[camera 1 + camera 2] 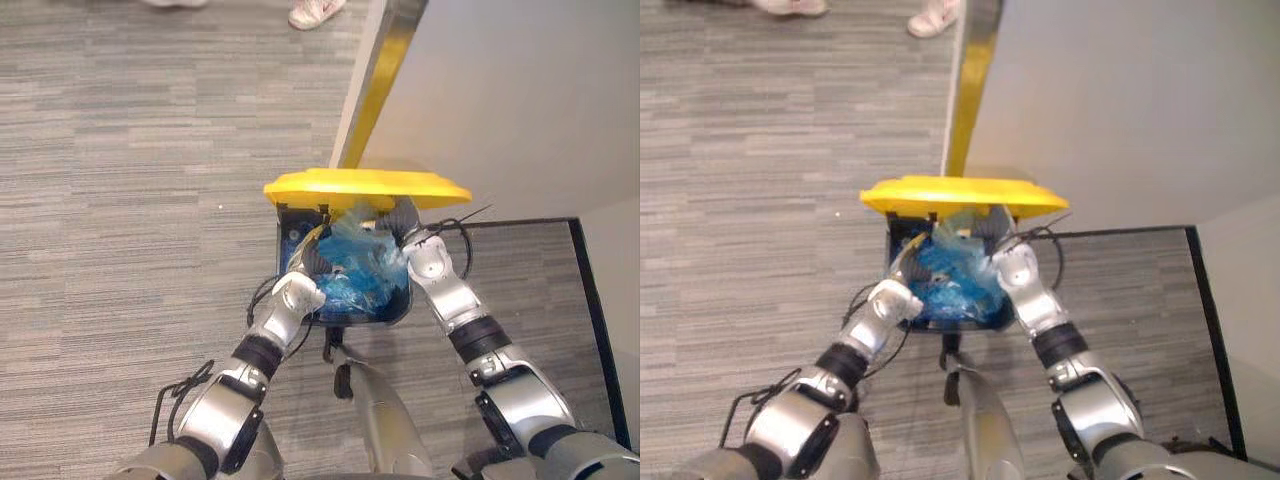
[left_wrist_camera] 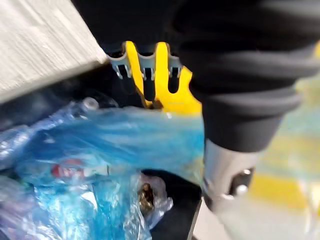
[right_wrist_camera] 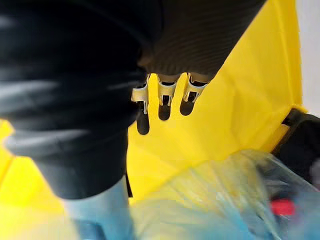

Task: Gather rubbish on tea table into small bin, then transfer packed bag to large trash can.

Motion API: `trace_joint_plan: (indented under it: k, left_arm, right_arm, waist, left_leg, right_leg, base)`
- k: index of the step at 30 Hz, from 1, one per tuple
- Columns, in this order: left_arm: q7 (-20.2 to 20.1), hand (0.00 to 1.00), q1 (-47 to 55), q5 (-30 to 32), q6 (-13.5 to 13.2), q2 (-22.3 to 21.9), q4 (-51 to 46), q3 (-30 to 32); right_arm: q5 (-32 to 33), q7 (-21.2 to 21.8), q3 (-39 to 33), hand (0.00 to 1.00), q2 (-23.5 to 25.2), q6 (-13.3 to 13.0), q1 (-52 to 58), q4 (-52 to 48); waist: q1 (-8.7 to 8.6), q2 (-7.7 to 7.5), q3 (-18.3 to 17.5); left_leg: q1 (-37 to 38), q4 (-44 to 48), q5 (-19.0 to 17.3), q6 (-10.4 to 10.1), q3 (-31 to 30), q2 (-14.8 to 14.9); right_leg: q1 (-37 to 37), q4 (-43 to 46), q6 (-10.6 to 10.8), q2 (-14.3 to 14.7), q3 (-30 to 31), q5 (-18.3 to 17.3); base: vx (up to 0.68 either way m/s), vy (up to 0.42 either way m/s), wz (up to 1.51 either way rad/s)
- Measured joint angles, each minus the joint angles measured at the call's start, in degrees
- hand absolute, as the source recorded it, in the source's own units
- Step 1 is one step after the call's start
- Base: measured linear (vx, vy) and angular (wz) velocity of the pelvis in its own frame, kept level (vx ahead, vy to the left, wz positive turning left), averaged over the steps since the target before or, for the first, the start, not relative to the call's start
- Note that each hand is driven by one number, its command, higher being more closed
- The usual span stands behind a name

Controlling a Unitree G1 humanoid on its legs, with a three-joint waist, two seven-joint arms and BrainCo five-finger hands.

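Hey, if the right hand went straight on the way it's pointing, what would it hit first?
Probably the yellow lid of the trash can: the right hand points straight at it, above the blue bag. How near it is, I can't tell.

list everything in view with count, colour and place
trash can: one, dark, on the carpet by the wall
lid: one, yellow, raised at the can's far side
bag: one, blue see-through, holding rubbish, in the can
carpet: one, grey, all around
wall: one, white, behind the can
strip: one, yellow, up the wall's corner
black edging: one, black, floor right of the can
person's shoes: two, pale, far edge of the carpet
left hand: one, silver, bag's left side
right hand: one, silver, bag's right side
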Motion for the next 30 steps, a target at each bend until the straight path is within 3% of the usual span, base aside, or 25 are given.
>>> trace_joint_plan:
  k: [8, 11, 15, 18, 20, 21, 22, 23, 25, 26, 28, 29, 30]
  left_arm:
    - [-2.4, 0.0, 20.7, -10.5, -5.2, 5.3, -10.5, 7.5]
    - [-4.3, 0.0, 27.5, -14.4, -6.1, 6.2, -5.6, 12.9]
    - [-5.3, 0.0, 29.2, -15.0, -5.9, 6.2, 6.5, 17.1]
    - [-5.3, 0.0, 30.4, -15.6, -5.6, 6.0, 14.8, 18.8]
    - [-5.7, 0.0, 32.1, -15.7, -5.4, 5.8, 16.4, 20.4]
    - [-5.8, 0.0, 32.6, -16.1, -5.4, 4.7, 16.9, 21.7]
    - [-5.6, 0.0, 32.6, -16.1, -5.3, 4.8, 17.4, 22.7]
    - [-5.5, 0.0, 32.6, -16.1, -4.8, 4.8, 18.1, 23.4]
    - [-5.4, 0.0, 32.8, -16.1, -4.6, 5.0, 18.4, 23.5]
    - [-5.2, 0.0, 32.7, -16.1, -4.5, 4.7, 18.5, 23.7]
    - [-5.2, 0.0, 32.4, -16.2, -4.4, 3.7, 18.9, 24.7]
    - [-5.3, 0.0, 32.4, -16.6, -4.3, 1.5, 19.7, 26.1]
    - [-5.5, 0.0, 32.3, -16.4, -4.3, 0.3, 20.3, 26.3]
  right_arm:
    - [-2.6, 2.9, -1.5, 0.0, 0.0, 0.6, 10.3, 4.1]
    - [-3.1, 3.8, -4.6, 0.0, 0.2, 0.6, 13.8, 6.3]
    - [-4.8, 3.9, -6.4, 0.0, 1.8, 0.5, 16.4, 8.8]
    - [-4.9, 3.9, -7.1, 0.0, 4.6, 0.3, 20.6, 12.4]
    - [-5.0, 3.9, -7.0, 0.0, 6.4, 0.0, 25.9, 15.1]
    - [-5.0, 4.0, -7.1, 0.0, 7.0, -0.1, 27.6, 16.4]
    - [-5.0, 4.1, -7.3, 0.0, 7.8, -0.2, 28.5, 18.5]
    - [-5.0, 4.1, -8.8, 0.0, 8.9, -0.1, 30.6, 21.4]
    - [-4.4, 3.7, -14.6, 0.0, 11.2, -0.2, 33.8, 23.4]
    - [-4.7, 3.4, -16.3, 0.0, 11.6, -0.2, 34.8, 24.5]
    - [-4.5, 3.0, -18.0, 0.0, 11.8, -0.1, 35.0, 26.5]
    - [-3.7, 2.5, -20.2, 0.0, 11.8, -0.1, 35.4, 27.9]
    - [-3.3, 2.1, -21.6, 0.0, 11.8, 0.0, 35.4, 28.7]
  waist:
    - [0.03, 0.68, -2.0]
    - [0.35, 1.56, -3.2]
    - [0.3, 1.55, -3.2]
    - [0.14, 1.03, -2.7]
    - [-0.28, 0.44, -2.9]
    - [-0.12, 2.01, -2.8]
    - [0.0, 2.15, -2.6]
    - [-0.88, 2.13, -2.6]
    - [-1.22, 1.43, -3.5]
    - [-1.07, 1.15, -4.0]
    - [-1.02, 0.39, -4.9]
    - [-0.81, 2.13, -6.5]
    - [-0.96, 2.69, -7.7]
  left_leg:
    - [2.9, -1.9, 0.4, 2.4, -1.2, -1.6]
    - [5.7, -1.4, 0.1, 3.2, -1.3, -2.3]
    - [9.2, 1.0, -1.3, 5.7, -1.0, -5.0]
    - [13.6, 1.8, -2.4, 6.4, 0.6, -8.5]
    - [11.8, 7.7, -3.9, 8.1, 2.2, -9.7]
    - [11.0, 7.9, -4.2, 8.1, 3.8, -8.0]
    - [11.0, 8.0, -3.8, 8.3, 5.0, -7.4]
    - [11.2, 7.3, -2.8, 8.3, 5.1, -7.0]
    - [11.9, 5.0, -0.9, 8.0, 5.8, -7.0]
    - [12.1, 4.1, 0.0, 7.7, 6.7, -6.7]
    - [11.6, 3.1, 0.9, 6.9, 7.9, -6.3]
    - [11.5, -1.3, 3.0, 7.4, 9.5, -6.0]
    - [11.5, -3.6, 4.3, 7.9, 10.2, -6.1]
  right_leg:
    - [2.9, 0.1, 1.6, -1.2, -0.1, -1.0]
    - [5.5, 1.7, 2.5, -2.3, -0.2, -1.6]
    - [8.8, 3.4, 3.4, -4.5, 1.2, -2.3]
    - [11.7, 4.8, 5.1, -7.0, 4.3, -2.4]
    - [14.4, -1.3, 9.9, -8.2, 5.1, 0.4]
    - [12.7, 2.3, 8.9, -8.1, 4.1, -1.9]
    - [9.5, 13.8, 3.9, -8.1, 4.0, -4.6]
    - [8.7, 25.4, 1.9, -8.1, 4.0, -7.6]
    - [10.4, 35.0, 1.7, -8.9, 4.3, -11.2]
    - [13.4, 35.6, 2.0, -9.3, 5.1, -12.2]
    - [17.3, 28.8, 4.9, -8.8, 5.0, -15.5]
    - [19.3, 19.7, 5.0, -6.5, 5.0, -16.1]
    - [20.5, 14.4, 4.5, -5.7, 5.1, -16.3]
  base:
    - [0.05, 0.04, 0.11]
    - [0.07, 0.072, 0.09]
    - [-0.01, 0.109, -0.03]
    - [-0.14, 0.158, -0.18]
    - [-0.28, 0.174, -0.33]
    - [-0.27, 0.095, -0.63]
    - [-0.24, 0.071, -0.54]
    - [-0.21, 0.066, -0.3]
    - [-0.12, -0.022, -0.22]
    - [-0.06, -0.086, -0.39]
    - [-0.09, -0.138, -0.53]
    - [-0.09, -0.12, -0.64]
    - [-0.05, -0.121, -0.72]
